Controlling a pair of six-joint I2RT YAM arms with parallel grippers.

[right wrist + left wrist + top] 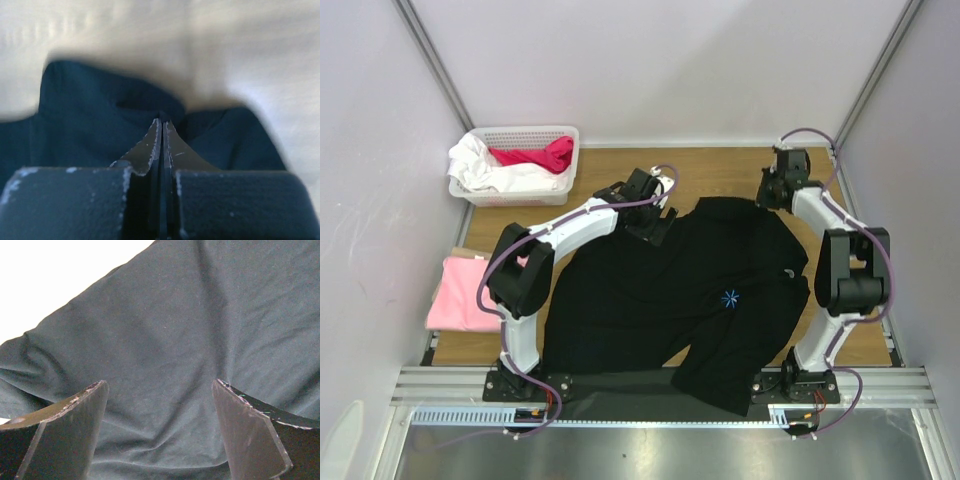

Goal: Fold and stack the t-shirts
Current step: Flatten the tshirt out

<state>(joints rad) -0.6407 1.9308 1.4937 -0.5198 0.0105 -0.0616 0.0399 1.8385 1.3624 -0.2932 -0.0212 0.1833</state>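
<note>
Top external view: the black t-shirt (pixel 660 300) lies spread but rumpled across the middle of the table (pixel 720 165), its hem trailing over the 6 o'clock edge and no fold made yet, while the pink t-shirt (pixel 455 295) sits flat at 9 o'clock, seemingly folded. The left claw (pixel 658 228) hangs wide open and empty over the shirt's 11 o'clock edge. The right claw (pixel 767 198) is clamped tight at bunched black cloth near 1 o'clock, though I can't tell whether it pinches it; folding and stacking remain.
</note>
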